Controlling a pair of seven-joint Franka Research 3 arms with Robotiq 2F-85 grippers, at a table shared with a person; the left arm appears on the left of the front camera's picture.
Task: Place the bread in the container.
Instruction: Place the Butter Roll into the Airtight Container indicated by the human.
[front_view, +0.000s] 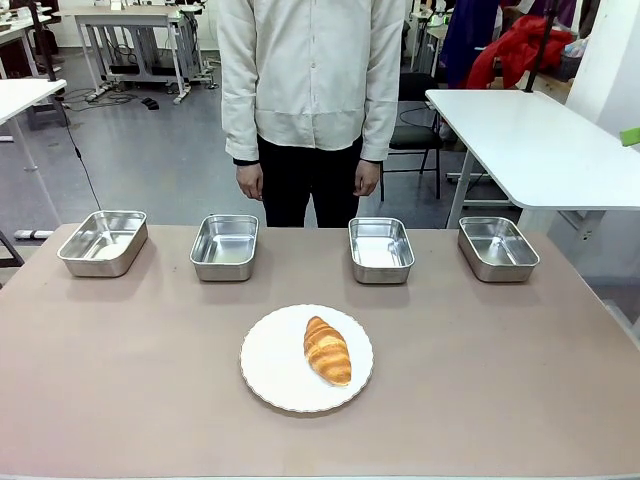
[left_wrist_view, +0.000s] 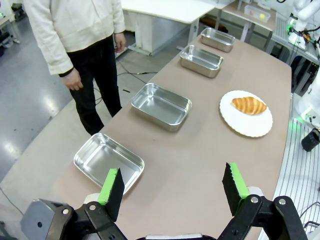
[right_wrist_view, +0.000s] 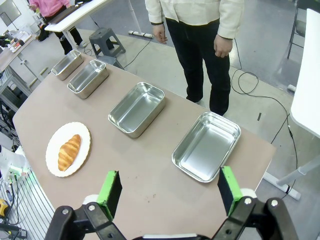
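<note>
Progress: nothing of the task is judged done.

The table (front_view: 120, 400) carries a row of four steel pans along its far edge: far-left pan (front_view: 102, 243), left-middle pan (front_view: 224, 247), right-middle pan (front_view: 381, 250) and far-right pan (front_view: 498, 249). All four are seen to be empty. Which one is meant as the container cannot be told, as they look alike.

A round white plate (front_view: 270, 375) is set near the middle of the table, on the near side of the row and well apart from every pan. The bread (front_view: 327, 350) lies on the right half of this plate, untouched, with its length running roughly near to far.

Left to do, as judged: the bread is to be grasped, lifted off the plate, carried to a pan and released inside it.

A person (front_view: 310, 80) stands at the far side. One hand (front_view: 250, 181) and the other hand (front_view: 367, 178) hang loosely at the sides, holding nothing and clear of the table.

Left gripper (left_wrist_view: 172, 169): the fingers are spread wide, nothing is held or touched, and it is poised above the left end of the table, near the far-left pan.

Right gripper (right_wrist_view: 169, 172): the fingers are spread wide, nothing is between the pads, and it is poised above the right end, near the far-right pan. Both are well apart from the bread.
</note>
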